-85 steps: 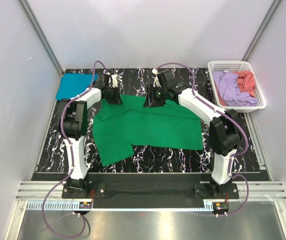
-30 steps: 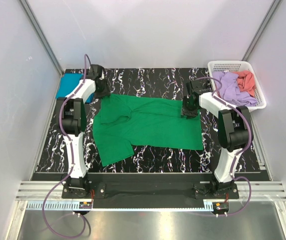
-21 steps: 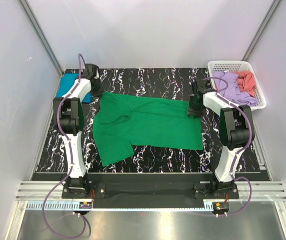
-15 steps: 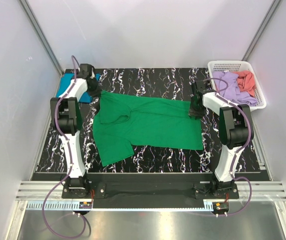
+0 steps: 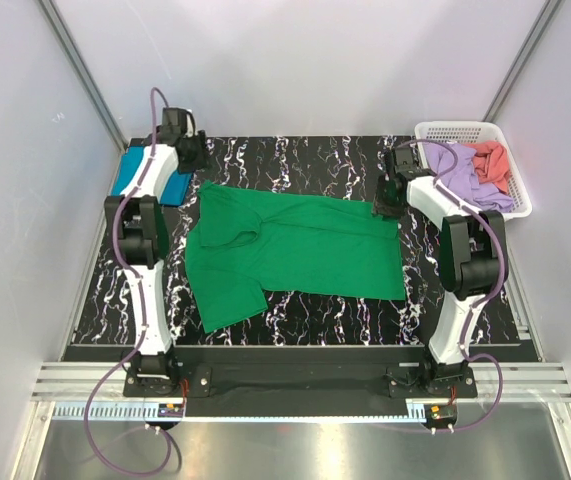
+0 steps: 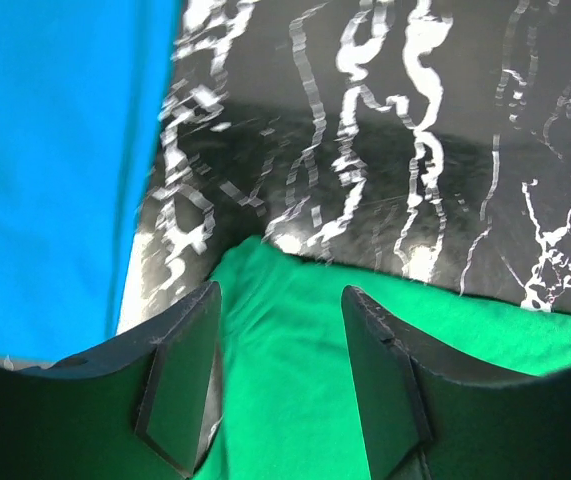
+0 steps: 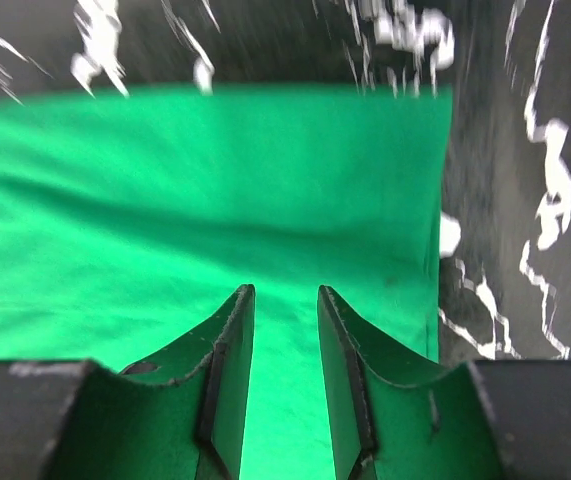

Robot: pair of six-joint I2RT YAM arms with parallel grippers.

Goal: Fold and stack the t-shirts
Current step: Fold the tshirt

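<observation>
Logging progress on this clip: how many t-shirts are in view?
4: green shirt spread mid-table, teal shirt folded far left, lilac shirt and coral shirt in the basket. More may hide beneath.

A black tabletop (image 5: 315,160) veined with white marbling is seen inside an enclosure of plain white walls (image 5: 295,60), with slanted aluminium posts (image 5: 80,70) set at the two back corners. A white plastic lattice basket (image 5: 462,126) is placed at the far right corner of the tabletop. Along the near edge a ribbed aluminium rail (image 5: 65,380) is laid, and a brushed metal sheet (image 5: 315,445) is seen in front of it.
</observation>
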